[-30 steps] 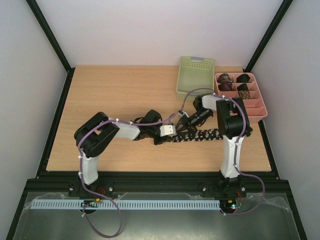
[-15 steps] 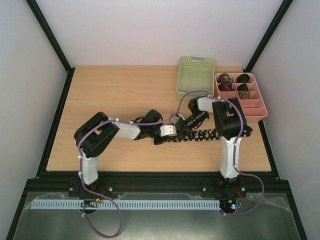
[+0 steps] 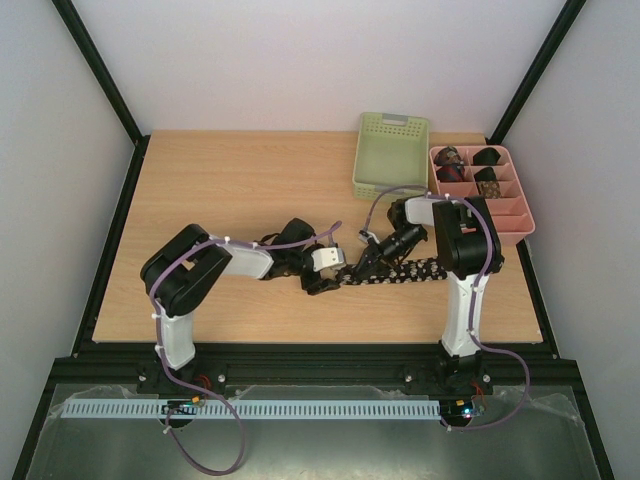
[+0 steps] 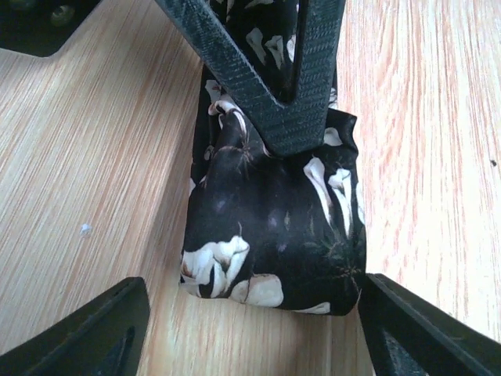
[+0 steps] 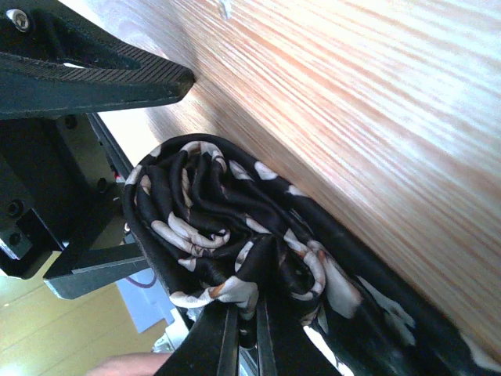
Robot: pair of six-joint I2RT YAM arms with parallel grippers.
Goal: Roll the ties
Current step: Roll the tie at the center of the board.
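**Item 1, black necktie** [image 3: 400, 271], pale flower print. You find it on the counter [image 3: 220, 190] between the two arms. Its flat length runs toward the right arm's base. Its left end is wound into a loose roll [image 4: 274, 235].

**Item 2, right gripper** [image 3: 362, 265].
- Its two fingers meet in a narrow V and are clamped on the roll's fabric.
- In the left wrist view that V lies across the top of the roll and hides part of it from you.

**Item 3, left gripper** [image 3: 322, 278].
- The jaws are spread wide, one finger on either side of the roll.
- Only the right-hand pad in the left wrist view appears to touch the cloth.
- Its finger [image 5: 94, 78] sits just beside the roll in the right wrist view.

**Item 4, pink divided tray** [image 3: 520, 225], at the far right of the counter.
- It holds rolled ties [image 3: 452, 165] in its rear compartments, in dark red, black and brown.
- Its nearer compartments show bare pink.

**Item 5, green basket** [image 3: 385, 185]. It stands just left of the tray and beyond the right gripper, well apart from the necktie.
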